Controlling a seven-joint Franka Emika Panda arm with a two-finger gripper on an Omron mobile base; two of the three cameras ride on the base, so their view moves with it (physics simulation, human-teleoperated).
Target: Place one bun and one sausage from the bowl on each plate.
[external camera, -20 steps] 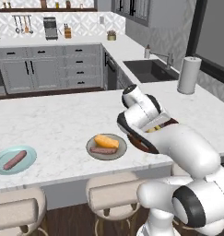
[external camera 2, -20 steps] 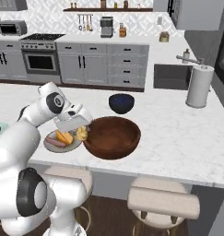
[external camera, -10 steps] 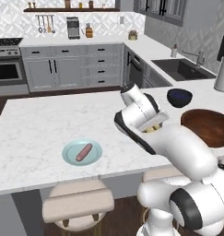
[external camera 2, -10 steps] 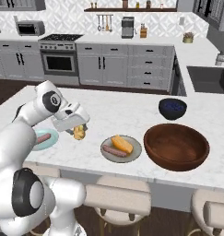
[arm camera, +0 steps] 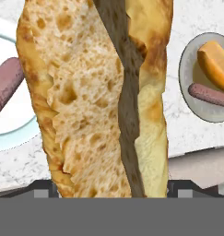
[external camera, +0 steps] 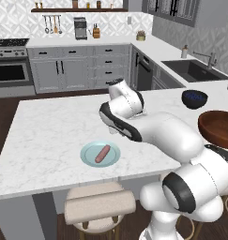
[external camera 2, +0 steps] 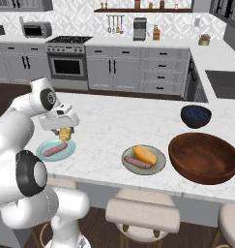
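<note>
The base has driven left along the island, bringing the light blue plate at the front edge under the gripper, whose wide-spread jaws clamp a bun just above that plate's sausage.

The counter is white marble with faint grey veins. 1 plate is light blue and carries a reddish-pink sausage. The other plate is grey, holding a brownish-red sausage and an orange-yellow bun. The bun in the hand view is golden tan with a porous, paler crumb and a dark brown split. The big bowl is reddish brown; the small bowl is dark navy.
</note>
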